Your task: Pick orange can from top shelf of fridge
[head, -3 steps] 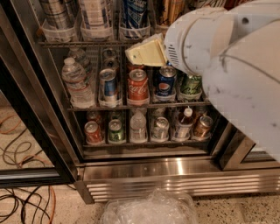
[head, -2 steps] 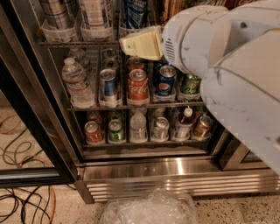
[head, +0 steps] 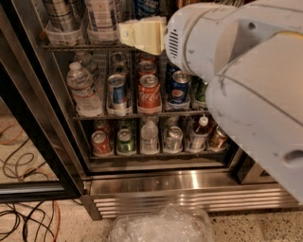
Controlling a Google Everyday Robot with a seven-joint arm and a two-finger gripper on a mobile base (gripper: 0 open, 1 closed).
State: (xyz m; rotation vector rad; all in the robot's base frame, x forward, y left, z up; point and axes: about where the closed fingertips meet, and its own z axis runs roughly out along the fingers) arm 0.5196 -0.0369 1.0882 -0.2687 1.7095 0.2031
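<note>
gripper (head: pixel 141 35): cream-coloured, at top-shelf height, in front of the tall-can lanes near centre; can't tell if open or closed, nothing seen held.
arm (head: pixel 246 71): big white housing, fills the right side and blocks the right part of the racks.
orange can: not clearly in view; prob. on the top shelf (head: pixel 71 47) behind gripper/arm. Exact lane can't be told.
top shelf neighbours: tall silver can (head: pixel 61 14) and white can (head: pixel 102 14) in clear trays at left, blue can (head: pixel 147 5) just above gripper.
lower racks: water bottle (head: pixel 83 92), Coca-Cola can (head: pixel 149 94), Pepsi can (head: pixel 180 90); short cans and bottles on the rack below.
fridge (head: pixel 156 182): door open, steel base below.
stage: approach, grasp not yet made (judgement).
risk 1: target is occluded, so gripper may line up w/ the wrong lane and take the blue can.
risk 2: tall slim cans stand close; a sideways nudge could tip a neighbour.
risk 3: coming in too low could catch the rack edge or tray lip.
risk 4: glossy can may slip if gripped near the rim.
</note>
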